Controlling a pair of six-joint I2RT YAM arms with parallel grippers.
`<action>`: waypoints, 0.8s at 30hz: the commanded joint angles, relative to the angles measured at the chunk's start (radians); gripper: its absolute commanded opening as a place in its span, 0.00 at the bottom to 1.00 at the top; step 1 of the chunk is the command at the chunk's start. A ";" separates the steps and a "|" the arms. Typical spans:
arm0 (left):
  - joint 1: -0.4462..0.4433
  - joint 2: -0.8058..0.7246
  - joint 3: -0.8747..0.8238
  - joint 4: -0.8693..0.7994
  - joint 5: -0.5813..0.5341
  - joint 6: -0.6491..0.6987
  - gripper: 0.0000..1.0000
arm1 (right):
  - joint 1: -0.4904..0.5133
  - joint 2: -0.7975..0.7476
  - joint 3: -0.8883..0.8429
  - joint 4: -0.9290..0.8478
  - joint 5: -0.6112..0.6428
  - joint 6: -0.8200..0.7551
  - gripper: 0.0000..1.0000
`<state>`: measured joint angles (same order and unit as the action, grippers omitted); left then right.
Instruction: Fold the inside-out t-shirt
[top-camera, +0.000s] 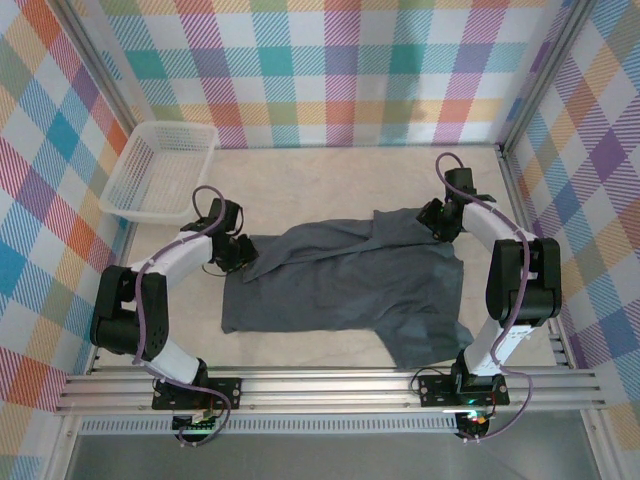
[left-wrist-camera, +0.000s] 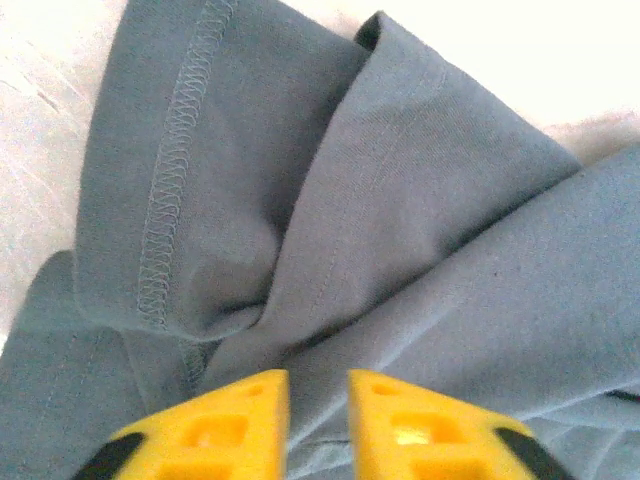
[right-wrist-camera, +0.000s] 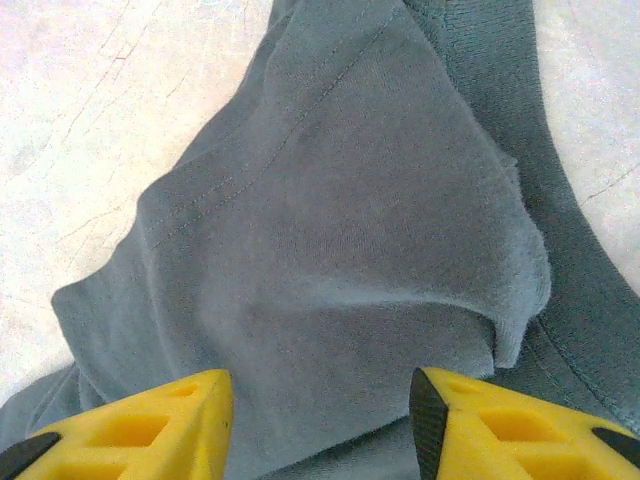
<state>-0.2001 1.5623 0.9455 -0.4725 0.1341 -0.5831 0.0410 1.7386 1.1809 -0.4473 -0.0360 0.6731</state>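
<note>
The inside-out t-shirt (top-camera: 340, 290) lies spread and wrinkled across the middle of the table, slate blue-grey, with a fold running up toward its far right corner. My left gripper (top-camera: 243, 258) sits at the shirt's left edge. In the left wrist view its yellow fingers (left-wrist-camera: 225, 430) stand close together above the t-shirt (left-wrist-camera: 420, 200), with nothing in the narrow gap of the left gripper (left-wrist-camera: 318, 400). My right gripper (top-camera: 432, 222) is at the far right corner. It hangs open (right-wrist-camera: 320, 400), fingers wide apart over a raised fold of the t-shirt (right-wrist-camera: 350, 220).
A white mesh basket (top-camera: 178, 127) stands at the back left of the beige table (top-camera: 330, 185). Checkered walls close in the back and both sides. A metal rail (top-camera: 330, 385) runs along the near edge behind the arm bases.
</note>
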 joint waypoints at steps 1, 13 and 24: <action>0.010 -0.029 -0.016 -0.080 -0.068 0.005 0.32 | 0.009 0.007 0.026 -0.015 -0.011 -0.007 0.50; 0.029 -0.040 -0.080 -0.043 -0.086 -0.197 0.39 | 0.012 0.004 0.037 -0.027 -0.018 -0.010 0.51; 0.036 0.013 -0.114 0.073 0.001 -0.222 0.39 | 0.012 0.007 0.043 -0.039 -0.015 -0.015 0.51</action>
<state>-0.1791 1.5688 0.8528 -0.4259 0.1101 -0.7887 0.0475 1.7386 1.1946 -0.4656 -0.0391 0.6693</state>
